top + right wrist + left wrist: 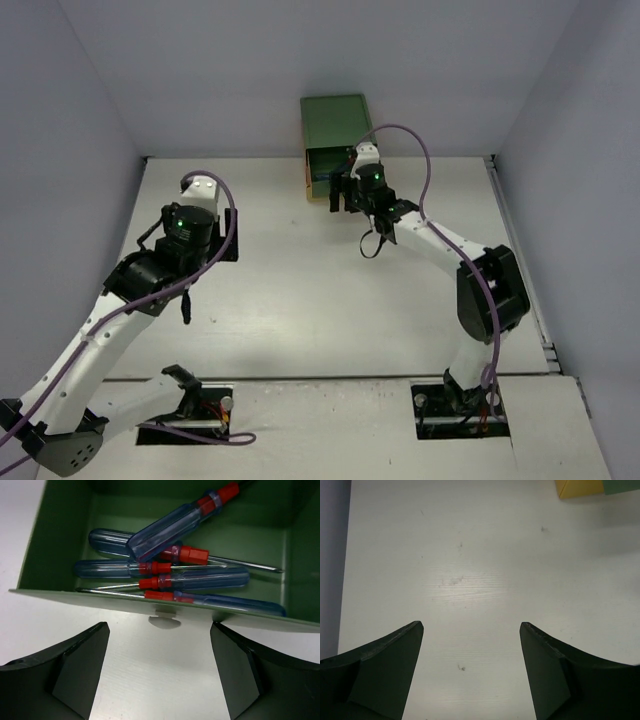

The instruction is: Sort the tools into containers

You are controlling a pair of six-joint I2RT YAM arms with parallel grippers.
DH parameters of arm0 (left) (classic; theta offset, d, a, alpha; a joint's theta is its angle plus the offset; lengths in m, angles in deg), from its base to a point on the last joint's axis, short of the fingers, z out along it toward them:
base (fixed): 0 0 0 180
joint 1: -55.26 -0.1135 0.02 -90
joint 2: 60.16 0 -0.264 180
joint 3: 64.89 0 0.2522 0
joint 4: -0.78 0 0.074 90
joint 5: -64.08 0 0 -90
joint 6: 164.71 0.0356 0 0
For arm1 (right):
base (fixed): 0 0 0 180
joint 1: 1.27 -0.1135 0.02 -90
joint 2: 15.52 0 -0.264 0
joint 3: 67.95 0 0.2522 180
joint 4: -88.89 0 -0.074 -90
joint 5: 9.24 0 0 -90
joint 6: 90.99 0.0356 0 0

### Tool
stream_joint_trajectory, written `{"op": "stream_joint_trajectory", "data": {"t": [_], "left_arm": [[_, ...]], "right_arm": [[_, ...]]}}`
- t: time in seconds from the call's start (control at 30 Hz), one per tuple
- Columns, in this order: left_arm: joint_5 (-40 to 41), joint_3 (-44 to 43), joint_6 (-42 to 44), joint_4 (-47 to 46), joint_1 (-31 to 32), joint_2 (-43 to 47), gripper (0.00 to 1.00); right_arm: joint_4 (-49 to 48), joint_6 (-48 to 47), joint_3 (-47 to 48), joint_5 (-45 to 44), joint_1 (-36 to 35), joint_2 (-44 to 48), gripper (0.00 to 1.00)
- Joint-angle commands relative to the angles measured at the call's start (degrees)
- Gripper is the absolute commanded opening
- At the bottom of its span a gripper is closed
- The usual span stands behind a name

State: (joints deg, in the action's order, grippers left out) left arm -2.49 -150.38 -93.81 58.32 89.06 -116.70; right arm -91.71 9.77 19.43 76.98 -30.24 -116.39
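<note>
top external: high, behind the arm bases, looking down over the whole worktop (300, 300) to its far edge | left wrist: close, facing down at the worktop by its left edge, cabinet (577, 487) corner at top right | right wrist: very close, looking into the open green drawer (60, 545) | shared: cabinet and green drawer at the far edge

Blue-handled screwdrivers (165, 530) lie jumbled inside the open green drawer (62, 535).

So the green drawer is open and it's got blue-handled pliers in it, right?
Not quite. The green drawer is open, but the blue-handled tools in it are screwdrivers, not pliers. The right wrist view shows their thin metal shafts.
</note>
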Motion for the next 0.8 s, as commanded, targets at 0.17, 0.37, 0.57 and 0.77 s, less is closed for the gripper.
{"op": "stream_joint_trajectory", "data": {"t": [0.17,0.37,0.57,0.77], "left_arm": [[0.94,-0.46,-3.31,2.27,-0.41,6.06,0.74],[1.18,0.18,-2.43,2.86,-0.50,6.79,0.74],[0.33,-0.09,-2.46,2.97,-0.50,8.21,0.74],[-0.23,0.92,-3.17,3.15,-0.50,9.68,0.74]], "right_arm": [[-7.43,-1.27,11.52,-7.15,-0.30,-5.62,0.80],[-7.43,-1.99,17.94,-8.25,0.04,-10.74,0.80],[-8.66,-2.06,24.27,-8.92,0.23,-18.11,0.81],[-13.83,-1.21,25.18,-9.46,0.23,-21.99,0.81]]}}
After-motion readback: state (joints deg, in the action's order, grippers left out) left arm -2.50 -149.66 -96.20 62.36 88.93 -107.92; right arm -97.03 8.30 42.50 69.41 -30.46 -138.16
